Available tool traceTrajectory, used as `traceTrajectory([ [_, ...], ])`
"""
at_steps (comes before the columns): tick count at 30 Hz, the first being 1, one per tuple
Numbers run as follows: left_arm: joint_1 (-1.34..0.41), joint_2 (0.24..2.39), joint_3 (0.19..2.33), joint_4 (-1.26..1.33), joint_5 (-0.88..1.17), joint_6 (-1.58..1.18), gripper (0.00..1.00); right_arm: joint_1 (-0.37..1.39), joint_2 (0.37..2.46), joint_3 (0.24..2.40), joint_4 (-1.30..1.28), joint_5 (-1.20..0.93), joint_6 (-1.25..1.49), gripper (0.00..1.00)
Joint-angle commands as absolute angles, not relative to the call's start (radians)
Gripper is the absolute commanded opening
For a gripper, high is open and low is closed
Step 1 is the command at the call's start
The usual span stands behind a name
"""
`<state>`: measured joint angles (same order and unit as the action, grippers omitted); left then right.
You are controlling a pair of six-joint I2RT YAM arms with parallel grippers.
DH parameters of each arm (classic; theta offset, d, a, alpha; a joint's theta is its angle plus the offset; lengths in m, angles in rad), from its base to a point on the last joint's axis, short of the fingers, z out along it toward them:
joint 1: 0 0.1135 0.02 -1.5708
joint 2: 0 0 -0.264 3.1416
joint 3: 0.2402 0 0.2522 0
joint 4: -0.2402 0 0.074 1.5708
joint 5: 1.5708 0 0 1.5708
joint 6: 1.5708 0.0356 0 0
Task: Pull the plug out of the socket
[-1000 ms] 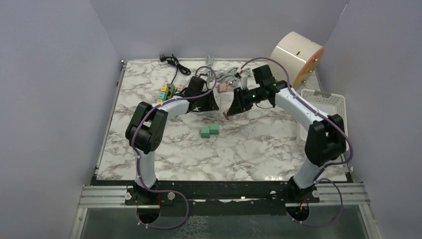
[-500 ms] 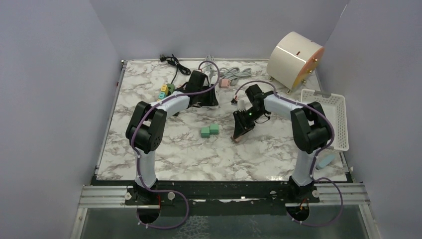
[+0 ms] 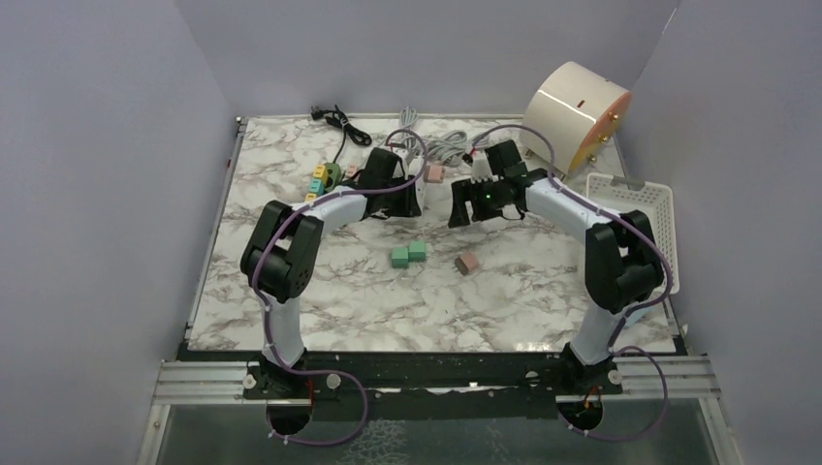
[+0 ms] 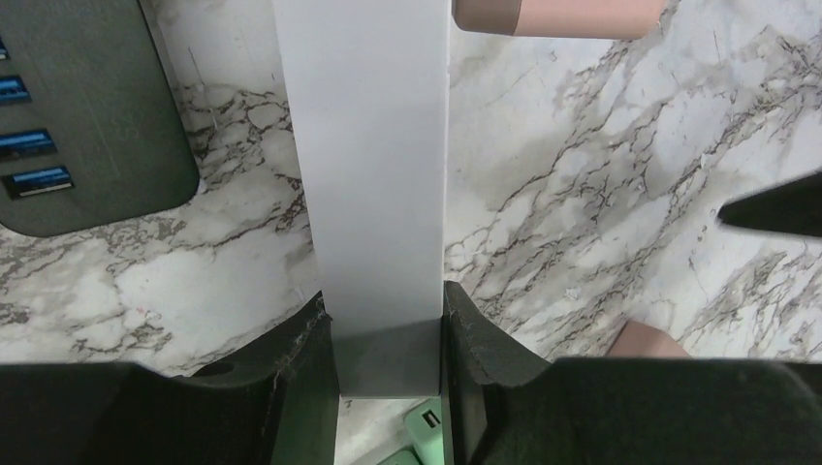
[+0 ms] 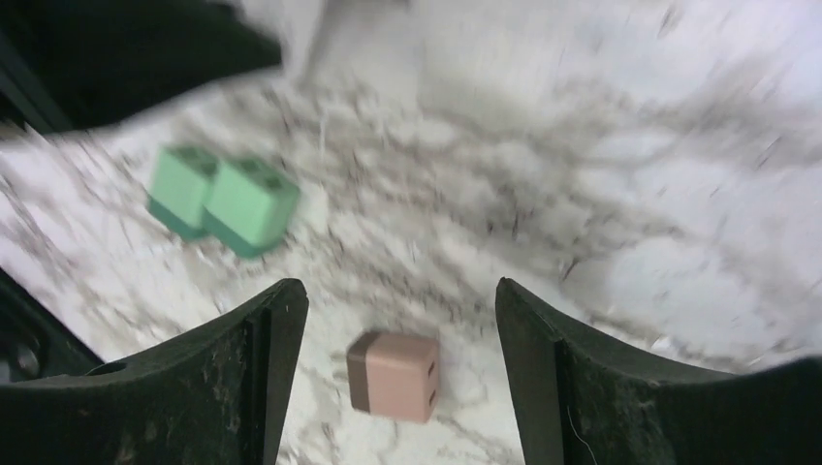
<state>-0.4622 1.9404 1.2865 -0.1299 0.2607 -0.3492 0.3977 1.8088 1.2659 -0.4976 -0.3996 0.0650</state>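
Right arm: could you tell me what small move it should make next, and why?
Probably swing the open right end effector toward the pink plug at the strip. A loose plug lies on the table, and the left end effector grips the strip, bracing it.

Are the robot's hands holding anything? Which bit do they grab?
The left end effector clamps the strip by its sides, near one end. The right end effector is open, holding nothing; the plug lies loose.

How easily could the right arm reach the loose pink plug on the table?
Probably easily: the right gripper hangs open near the pink plug, nothing lies between them, and the green plugs sit well aside.
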Motion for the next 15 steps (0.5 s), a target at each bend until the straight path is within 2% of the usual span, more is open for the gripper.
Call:
traceTrajectory([
  [1,-0.483,1.847,1.265,-0.037,0.243,-0.333,0.00,0.394,1.776,1.349,-0.246,-0.336,0.203,0.76],
  [7,-0.498,1.830,1.249,-0.035,0.235,-0.361,0.00,0.393,1.928,1.532,-0.240,-0.399,0.368,0.74],
  [15,-0.510,1.785,1.221,0.000,0.234,-0.396,0.00,0.389,2.023,1.615,-0.201,-0.366,0.455,0.67],
])
